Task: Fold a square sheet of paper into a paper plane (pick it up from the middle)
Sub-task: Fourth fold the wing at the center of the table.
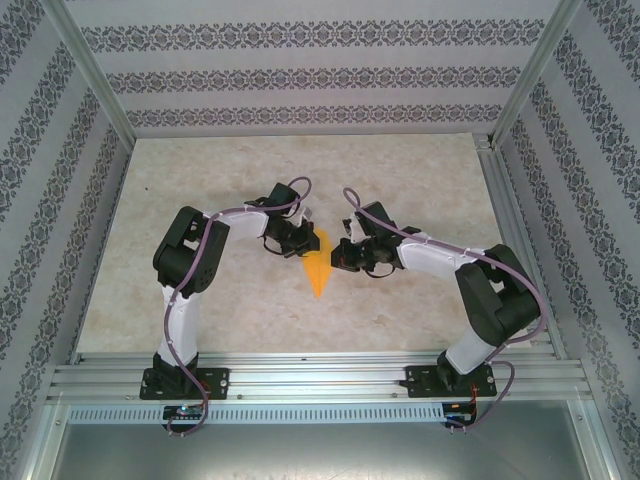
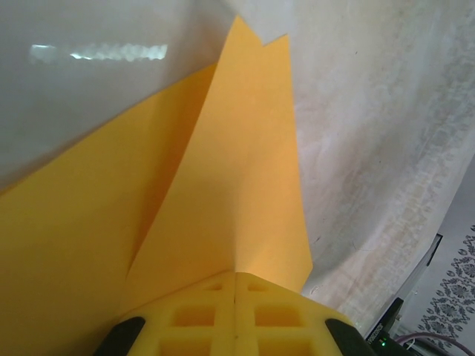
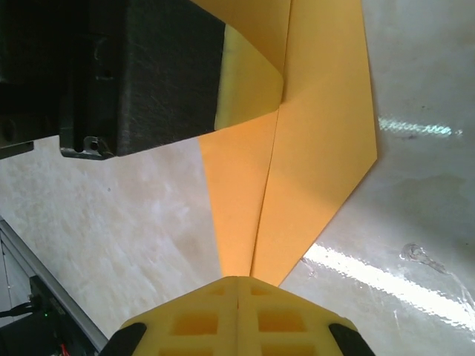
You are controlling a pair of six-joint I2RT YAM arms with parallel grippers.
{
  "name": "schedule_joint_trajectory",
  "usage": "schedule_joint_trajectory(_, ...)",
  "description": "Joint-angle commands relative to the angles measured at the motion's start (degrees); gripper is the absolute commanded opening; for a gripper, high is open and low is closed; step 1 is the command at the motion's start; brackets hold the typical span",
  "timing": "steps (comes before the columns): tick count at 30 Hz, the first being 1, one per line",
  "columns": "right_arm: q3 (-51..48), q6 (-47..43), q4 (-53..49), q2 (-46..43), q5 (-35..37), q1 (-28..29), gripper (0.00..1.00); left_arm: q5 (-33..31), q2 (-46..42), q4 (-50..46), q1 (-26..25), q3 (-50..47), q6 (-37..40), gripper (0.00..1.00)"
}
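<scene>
Near the centre of the top view, the paper plane [image 1: 318, 270] sits between the two arms over the pale bench [image 1: 200, 180], its narrow point aimed at the frame's lower edge. The left fingers [image 2: 194, 317] are closed on its folded orange paper. The right fingers [image 3: 199, 320] are closed too, but empty, above the paper.

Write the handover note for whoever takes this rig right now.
Left gripper: shut on the paper plane, gripping from its left.
Right gripper: shut but empty, above the same paper on the opposite side.
Paper: over the middle of the table, between the grippers, point toward the near edge.
Done: folded to a pointed dart with a centre crease.
Left: probably final creasing, then release; finer folds can't be judged.
</scene>
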Motion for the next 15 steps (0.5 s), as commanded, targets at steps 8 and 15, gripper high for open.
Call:
schedule_joint_trajectory(8,0.95,8.31,13.46,9.15,-2.77,5.40,0.00,-1.52,-0.58,-0.29,-0.34,-0.44,-0.72,0.01)
schedule_joint_trajectory(15,0.95,7.93,11.00,13.44,0.67,7.17,0.00,-1.91,-0.76,-1.15,-0.29,-0.27,0.10,0.01)
